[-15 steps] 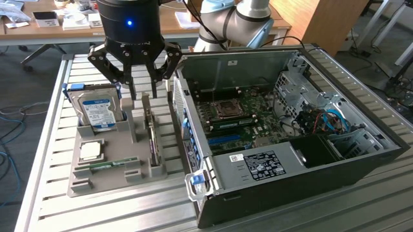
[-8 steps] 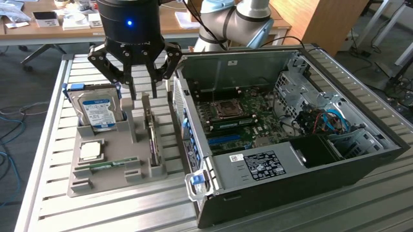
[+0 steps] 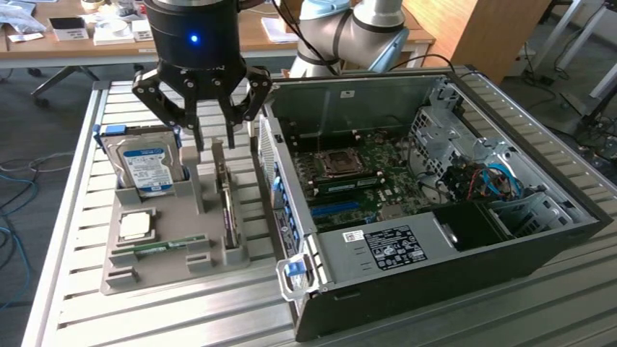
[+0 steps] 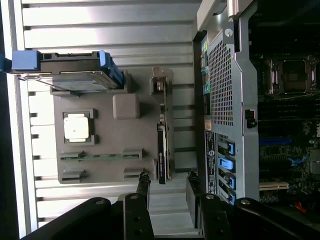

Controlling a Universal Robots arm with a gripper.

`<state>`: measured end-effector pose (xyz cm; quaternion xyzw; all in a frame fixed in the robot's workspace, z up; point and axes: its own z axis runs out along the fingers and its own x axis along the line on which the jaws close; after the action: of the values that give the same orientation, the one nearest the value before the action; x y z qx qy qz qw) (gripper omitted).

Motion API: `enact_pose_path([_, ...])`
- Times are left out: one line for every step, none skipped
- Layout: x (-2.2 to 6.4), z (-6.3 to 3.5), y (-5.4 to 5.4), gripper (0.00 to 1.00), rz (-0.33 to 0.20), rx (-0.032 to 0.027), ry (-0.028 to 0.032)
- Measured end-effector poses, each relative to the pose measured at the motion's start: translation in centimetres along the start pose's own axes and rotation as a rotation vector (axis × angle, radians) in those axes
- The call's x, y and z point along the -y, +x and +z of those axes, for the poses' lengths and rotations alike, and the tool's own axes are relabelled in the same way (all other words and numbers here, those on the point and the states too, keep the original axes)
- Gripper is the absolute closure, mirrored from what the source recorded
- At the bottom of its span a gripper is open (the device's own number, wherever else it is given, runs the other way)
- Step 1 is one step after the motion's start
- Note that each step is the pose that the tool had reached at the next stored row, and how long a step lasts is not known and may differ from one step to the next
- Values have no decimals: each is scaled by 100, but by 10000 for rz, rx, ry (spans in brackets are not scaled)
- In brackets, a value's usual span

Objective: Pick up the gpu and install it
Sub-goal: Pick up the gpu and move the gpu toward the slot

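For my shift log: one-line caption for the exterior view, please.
Open gripper hovers above the gpu standing on edge in its grey tray beside the open case.

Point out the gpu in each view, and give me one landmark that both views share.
Exterior view: the gpu stands on edge in the grey tray, between the hard drive and the open computer case.
Wrist view: the gpu shows edge-on in the grey tray, next to the case's perforated rear panel.
Shared landmark: the hard drive with its blue rails, standing in the same tray.
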<state>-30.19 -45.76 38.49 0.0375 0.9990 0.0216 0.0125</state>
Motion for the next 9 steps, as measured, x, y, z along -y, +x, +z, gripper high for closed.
enact_pose_path([0,8,0,57,0,0,0])
enact_pose_path([0,13,0,57,0,-2,1])
enact_pose_path([1,17,0,57,0,-2,1])
enact_pose_path([1,21,0,57,0,0,1])
enact_pose_path([1,22,1,57,0,-1,1])
enact_pose_path([1,22,1,57,0,-1,1])
enact_pose_path([1,22,1,57,0,-1,2])
enact_pose_path([1,22,1,57,1,-1,1])
enact_pose_path([1,22,0,57,0,-1,1])
